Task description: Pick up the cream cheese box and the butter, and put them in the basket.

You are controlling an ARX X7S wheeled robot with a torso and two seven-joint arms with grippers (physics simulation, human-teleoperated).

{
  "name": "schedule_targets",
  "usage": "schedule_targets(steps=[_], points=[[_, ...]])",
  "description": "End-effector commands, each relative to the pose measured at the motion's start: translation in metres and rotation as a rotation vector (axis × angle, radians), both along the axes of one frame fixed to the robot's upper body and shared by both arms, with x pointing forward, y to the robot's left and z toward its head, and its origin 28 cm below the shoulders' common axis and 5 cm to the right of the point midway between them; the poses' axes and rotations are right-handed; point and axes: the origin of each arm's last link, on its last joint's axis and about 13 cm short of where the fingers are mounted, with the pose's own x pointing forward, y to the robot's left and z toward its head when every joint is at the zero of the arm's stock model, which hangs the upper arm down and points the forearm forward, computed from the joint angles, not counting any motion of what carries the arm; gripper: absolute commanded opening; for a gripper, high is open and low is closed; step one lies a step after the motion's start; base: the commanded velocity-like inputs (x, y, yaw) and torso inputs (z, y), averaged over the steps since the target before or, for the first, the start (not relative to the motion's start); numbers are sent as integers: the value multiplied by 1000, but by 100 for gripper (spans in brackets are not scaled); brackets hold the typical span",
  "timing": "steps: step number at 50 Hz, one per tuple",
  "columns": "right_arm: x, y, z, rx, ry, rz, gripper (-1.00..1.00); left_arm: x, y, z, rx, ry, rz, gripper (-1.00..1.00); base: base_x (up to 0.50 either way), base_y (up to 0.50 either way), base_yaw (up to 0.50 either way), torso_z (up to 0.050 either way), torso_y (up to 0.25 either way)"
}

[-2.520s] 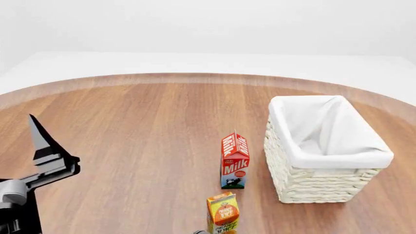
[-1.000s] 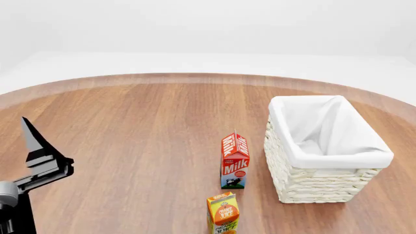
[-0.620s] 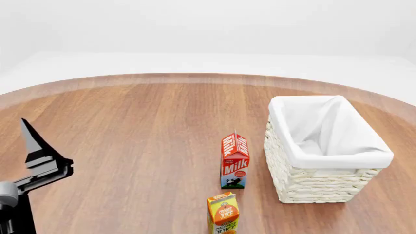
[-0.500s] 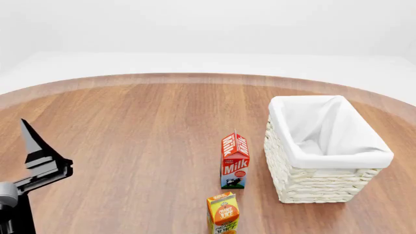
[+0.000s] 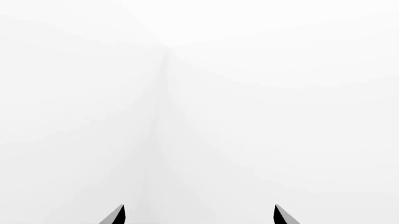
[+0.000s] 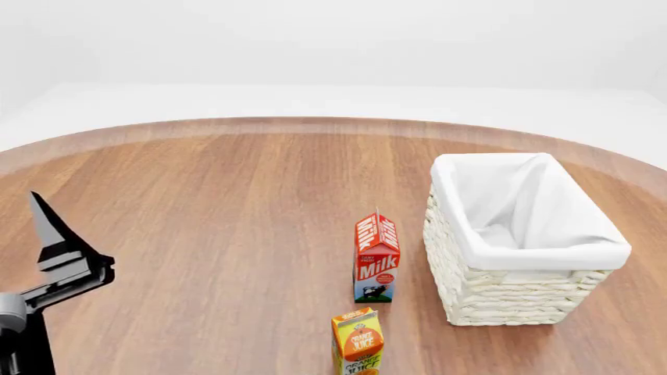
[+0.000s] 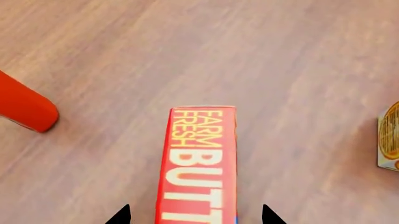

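Looking down through the right wrist camera, we find the butter (image 7: pixel 198 163) in the lower centre of the frame, a red box with yellow lettering lying on the wooden table (image 7: pixel 281 60). Its long axis runs from the middle of the frame straight to the bottom edge, in line with the camera's forward direction, and the words FARM FRESH sit at the end farther from us. Our right gripper (image 7: pixel 194 217) shows as two dark fingertips at the bottom edge, one on each side of the box and spread wider than it, with wood visible in both gaps, so nothing is pinched. A rounded red object (image 7: pixel 24 106) lies at the left edge, and an orange-printed carton (image 7: pixel 389 142) shows at the right edge.

From the head camera, the basket (image 6: pixel 521 293) stands at the right of the frame, its white lining folded over the rim. Just left of it stands the milk carton (image 6: pixel 376 256), upright, and nearer the bottom edge the orange juice carton (image 6: pixel 358 342). We cannot find the cream cheese box in any view.

Our left gripper (image 5: pixel 198 215) is raised at the lower left of the head view; in its own wrist camera, two dark tips stand well apart against blank white, holding nothing.
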Motion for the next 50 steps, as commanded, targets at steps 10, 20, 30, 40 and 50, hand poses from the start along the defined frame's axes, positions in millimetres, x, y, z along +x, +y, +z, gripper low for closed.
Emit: schedule_targets(steps=[10,20,30,40,50], points=[[15,4,-20,12,31,-5,100,0,2,-1,17,-11,12,100,0,0,0,0,0],[12,5,-22,7,55,23,100,0,3,-2,15,-11,14,100,0,0,0,0,0],[12,5,-25,4,77,47,100,1,3,-3,17,-9,15,100,0,0,0,0,0],[16,3,-31,-7,100,34,100,0,3,-4,16,-7,16,100,0,0,0,0,0],[15,3,-37,-34,127,51,100,0,4,-4,14,-7,19,100,0,0,0,0,0]])
